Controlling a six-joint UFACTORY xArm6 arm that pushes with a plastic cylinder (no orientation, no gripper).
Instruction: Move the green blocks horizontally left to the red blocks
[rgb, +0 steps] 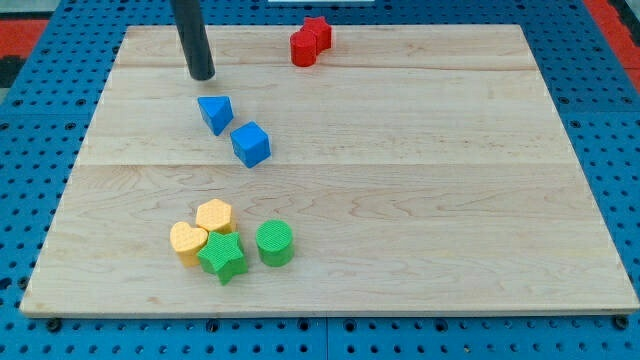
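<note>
End effector was a bare rod, no jaws, so nothing clenched or released; my tip (203, 75) sat on the surface (420, 180) near the view's top left, touching no block. Just below it, toward the view's bottom: blue triangular block (215, 113), then blue cube (251, 144) a bit lower and to the right, the two near each other but apart. Both blues lay between my tip and the green pair.

Green star block (223, 257) and green cylinder block (274, 243) were near the view's bottom, left of centre, side by side and close. Yellow heart block (187, 240) and yellow hexagon block (214, 216) were packed against the star's left and upper-left side, sitting directly on the greens' leftward side.

Red cylinder block (304, 47) and red star block (318, 31) were touching at the view's top, centre, well apart from the greens and to the right of my tip.
</note>
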